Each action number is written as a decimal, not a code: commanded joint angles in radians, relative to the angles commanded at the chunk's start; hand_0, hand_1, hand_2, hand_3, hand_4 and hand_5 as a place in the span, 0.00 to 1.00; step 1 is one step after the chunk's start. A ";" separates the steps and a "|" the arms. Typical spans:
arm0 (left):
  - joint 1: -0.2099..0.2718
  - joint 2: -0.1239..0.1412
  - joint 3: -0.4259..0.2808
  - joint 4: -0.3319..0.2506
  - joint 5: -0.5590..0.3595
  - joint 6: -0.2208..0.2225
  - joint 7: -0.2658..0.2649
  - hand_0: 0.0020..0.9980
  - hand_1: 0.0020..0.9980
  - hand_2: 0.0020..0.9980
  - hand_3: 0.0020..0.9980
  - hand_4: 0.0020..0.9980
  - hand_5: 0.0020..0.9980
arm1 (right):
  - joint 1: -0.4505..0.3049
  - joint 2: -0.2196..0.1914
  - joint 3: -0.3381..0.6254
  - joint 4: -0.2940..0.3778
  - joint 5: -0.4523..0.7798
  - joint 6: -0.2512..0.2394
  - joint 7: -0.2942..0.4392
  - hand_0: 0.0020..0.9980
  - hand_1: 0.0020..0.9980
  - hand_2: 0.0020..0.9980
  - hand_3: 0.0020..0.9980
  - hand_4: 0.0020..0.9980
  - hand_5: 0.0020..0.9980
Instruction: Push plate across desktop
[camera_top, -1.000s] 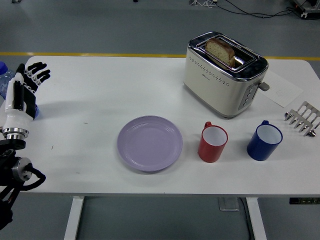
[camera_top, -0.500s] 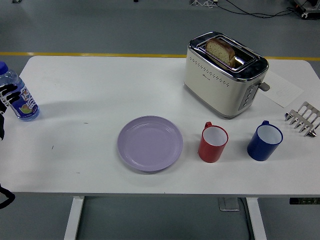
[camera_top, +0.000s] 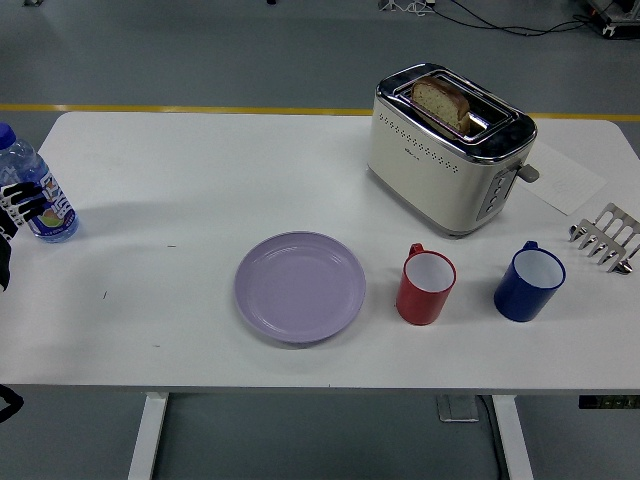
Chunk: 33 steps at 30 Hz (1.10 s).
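The round lilac plate (camera_top: 300, 287) sits untouched near the front edge of the white table (camera_top: 200, 170), a little left of centre, with a red mug (camera_top: 426, 287) just beside it on its right and a blue mug (camera_top: 529, 283) further right. Only the black fingertips of the robot's left hand (camera_top: 18, 200) show at the left edge, next to a clear plastic water bottle (camera_top: 32, 190), and I cannot tell whether that hand is open or curled. At the back right stands a cream and chrome toaster (camera_top: 448, 150) with a slice of bread (camera_top: 441, 101) in its slot, and a metal toast rack (camera_top: 606, 236) sits at the far right edge.
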 joint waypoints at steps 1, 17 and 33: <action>-0.001 0.001 0.001 0.000 0.000 0.001 0.001 0.68 0.68 0.67 0.61 0.49 1.00 | 0.001 0.000 -0.001 0.000 0.001 0.000 0.000 0.65 0.63 0.66 0.59 0.40 0.20; -0.067 -0.106 0.118 0.004 -0.063 0.040 -0.053 0.68 0.68 0.67 0.61 0.49 1.00 | 0.009 0.001 0.003 0.000 -0.012 0.002 -0.001 0.65 0.63 0.66 0.59 0.40 0.19; -0.170 -0.181 0.355 0.014 -0.138 0.050 -0.025 0.68 0.69 0.67 0.61 0.49 1.00 | 0.015 -0.009 0.000 0.000 -0.004 -0.001 0.002 0.65 0.63 0.66 0.59 0.40 0.19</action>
